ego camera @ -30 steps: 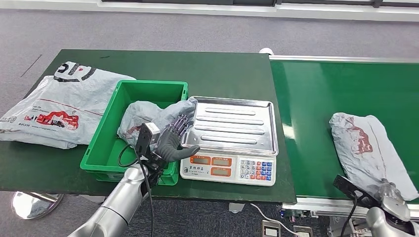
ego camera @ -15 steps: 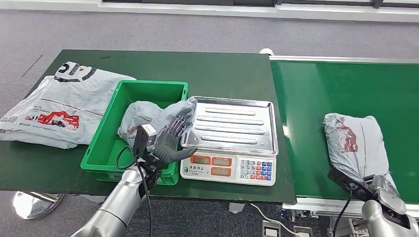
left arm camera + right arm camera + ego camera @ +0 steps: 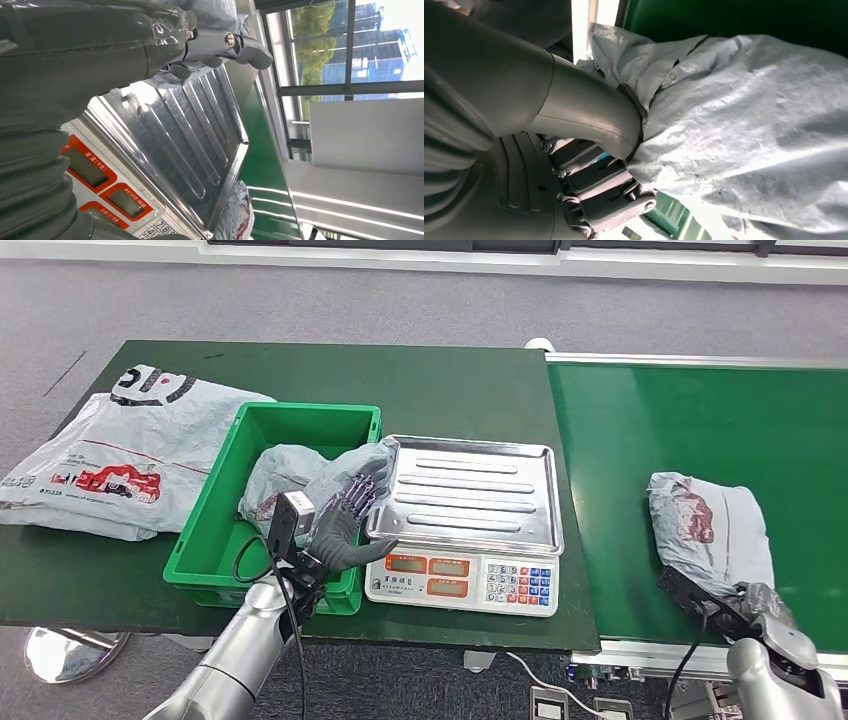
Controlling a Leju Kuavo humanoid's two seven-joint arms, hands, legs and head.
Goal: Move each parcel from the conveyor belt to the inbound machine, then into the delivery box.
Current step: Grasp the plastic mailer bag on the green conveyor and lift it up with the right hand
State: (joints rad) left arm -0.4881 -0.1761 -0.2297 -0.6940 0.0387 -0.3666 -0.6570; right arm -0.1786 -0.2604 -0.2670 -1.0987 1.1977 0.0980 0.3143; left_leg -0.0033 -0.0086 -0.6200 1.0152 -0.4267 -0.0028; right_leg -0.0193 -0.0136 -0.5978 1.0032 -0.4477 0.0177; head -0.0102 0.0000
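Parcels here are soft goods: the grey crumpled poly-bag parcel with red print [image 3: 712, 530] on the green conveyor belt [image 3: 700, 410] looks light, limp and slick, so it will likely sag and slide unless a good fold of film is gathered. Its near end, bunched at the belt's near edge, seems the sensible place to take hold.

That is where the right hand [image 3: 765, 615] sits, at the near right. In the right wrist view the thick grey thumb [image 3: 589, 117] presses into the bag's folds while the darker fingers [image 3: 599, 195] curl beneath its edge, so the hand pinches the parcel's near end. The grip looks shallow; a lift could let the film slip.

Further left, the left hand [image 3: 345, 520] is raised at the seam between the steel-trayed weighing scale with orange displays [image 3: 470, 510] and the green plastic bin [image 3: 270, 500]. Its fingers are spread, resting against a second grey bagged parcel [image 3: 300, 475] that lies in the bin with one corner draped onto the tray; it grasps nothing that I can see.

Far left, a large grey printed mailer bag [image 3: 120, 450] lies flat on the dark green table [image 3: 440, 380].
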